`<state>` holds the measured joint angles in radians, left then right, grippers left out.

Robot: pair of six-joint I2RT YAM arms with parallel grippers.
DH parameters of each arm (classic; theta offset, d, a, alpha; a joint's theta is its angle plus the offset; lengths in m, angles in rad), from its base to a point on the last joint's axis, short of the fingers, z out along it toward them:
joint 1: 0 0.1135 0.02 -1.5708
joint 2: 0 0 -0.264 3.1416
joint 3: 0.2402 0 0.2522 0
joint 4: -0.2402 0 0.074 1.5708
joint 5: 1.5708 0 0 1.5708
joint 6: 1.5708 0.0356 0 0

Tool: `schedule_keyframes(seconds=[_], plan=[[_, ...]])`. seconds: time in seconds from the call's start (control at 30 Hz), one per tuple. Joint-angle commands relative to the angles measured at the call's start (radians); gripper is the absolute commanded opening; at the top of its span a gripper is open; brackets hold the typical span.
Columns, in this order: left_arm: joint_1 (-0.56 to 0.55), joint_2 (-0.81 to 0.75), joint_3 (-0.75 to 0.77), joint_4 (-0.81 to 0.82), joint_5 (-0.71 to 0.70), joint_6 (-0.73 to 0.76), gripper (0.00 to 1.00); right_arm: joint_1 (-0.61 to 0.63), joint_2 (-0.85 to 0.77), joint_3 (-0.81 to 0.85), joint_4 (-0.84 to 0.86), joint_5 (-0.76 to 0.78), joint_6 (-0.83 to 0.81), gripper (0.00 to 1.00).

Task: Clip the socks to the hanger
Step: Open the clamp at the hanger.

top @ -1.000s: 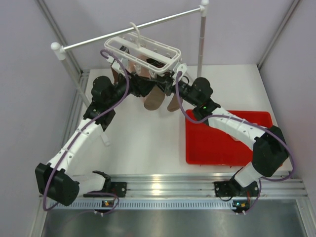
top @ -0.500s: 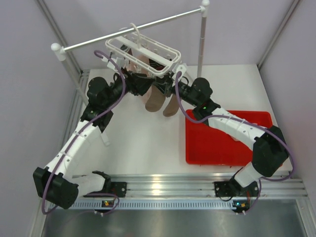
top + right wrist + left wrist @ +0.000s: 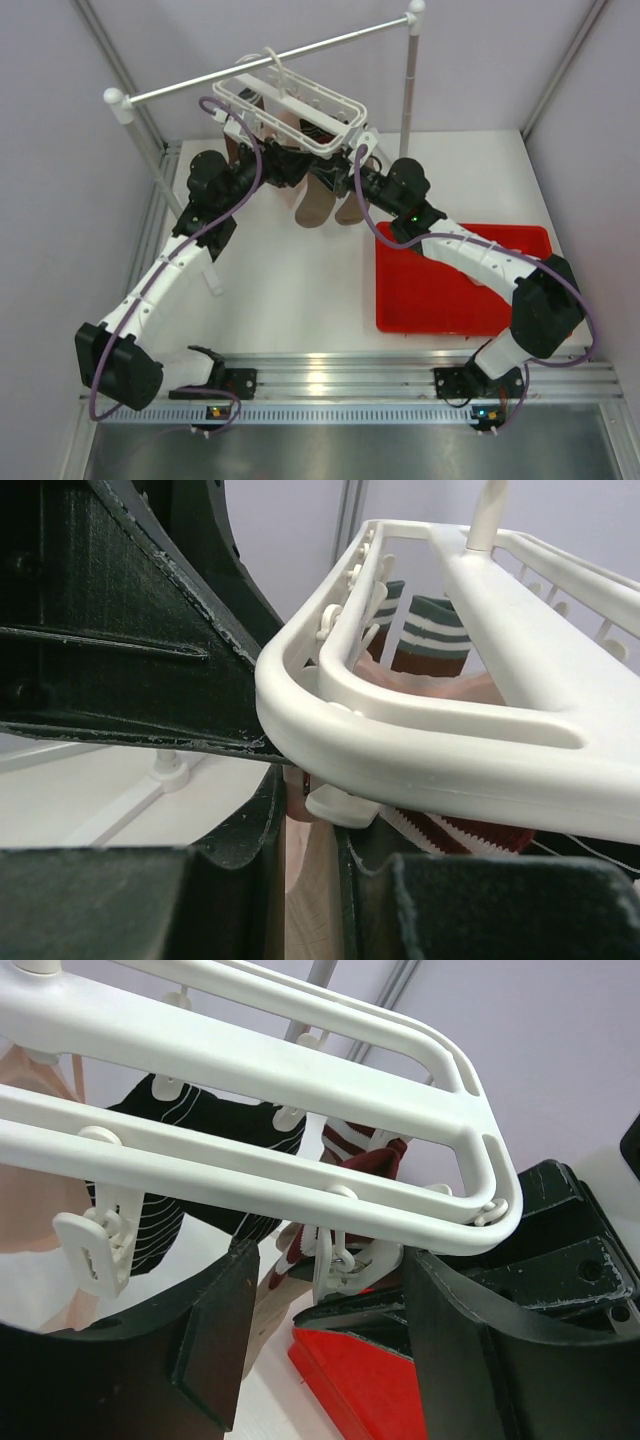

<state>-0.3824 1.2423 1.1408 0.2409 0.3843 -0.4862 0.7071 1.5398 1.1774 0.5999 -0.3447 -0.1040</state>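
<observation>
The white hanger hangs by its hook from a rail, with the socks under it. Two taupe socks dangle below its near side; a pink one and a black striped one are clipped further back. My left gripper is open under the frame, its fingers either side of a dangling clip without touching it. My right gripper is shut on a taupe sock just below a clip, and the sock's red-and-white cuff shows beside it. The two grippers meet beneath the hanger.
A red tray lies on the table at the right, under the right arm. The long white rail stands on two poles at the back. Grey walls close in both sides.
The left arm moved slightly but stayed under the hanger. The hanger and the hanging socks swayed slightly. The right gripper held its place.
</observation>
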Motion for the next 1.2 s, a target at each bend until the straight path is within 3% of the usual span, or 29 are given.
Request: schedule_keyframes(seconds=[0.0,0.33,0.67,0.73,0.77,0.8,0.87,0.97,1.17], plan=[[-0.007,0.005,0.040,0.110,-0.039,-0.046,0.63,0.017,-0.038,-0.007,0.005,-0.020,0.007,0.00],[-0.026,0.011,0.033,0.100,-0.044,-0.019,0.54,0.025,-0.038,0.004,0.008,-0.022,0.029,0.00],[-0.026,0.008,0.043,0.038,-0.064,-0.006,0.19,0.023,-0.050,-0.002,-0.015,-0.019,0.017,0.00],[-0.026,0.008,0.048,0.021,-0.068,-0.009,0.07,0.022,-0.050,-0.001,-0.028,-0.016,0.015,0.06],[-0.026,0.006,0.050,0.011,-0.070,-0.011,0.02,0.020,-0.050,-0.002,-0.031,-0.013,0.013,0.15],[-0.026,0.005,0.053,0.006,-0.073,-0.014,0.00,0.020,-0.053,-0.002,-0.043,-0.010,0.013,0.18],[-0.026,0.003,0.056,-0.006,-0.074,-0.020,0.00,0.017,-0.056,-0.002,-0.054,-0.008,0.012,0.30],[-0.026,0.005,0.062,-0.025,-0.079,-0.032,0.00,0.006,-0.066,-0.001,-0.086,-0.007,0.004,0.36],[-0.024,0.008,0.065,-0.038,-0.048,-0.074,0.00,-0.006,-0.076,-0.002,-0.095,-0.020,0.003,0.41]])
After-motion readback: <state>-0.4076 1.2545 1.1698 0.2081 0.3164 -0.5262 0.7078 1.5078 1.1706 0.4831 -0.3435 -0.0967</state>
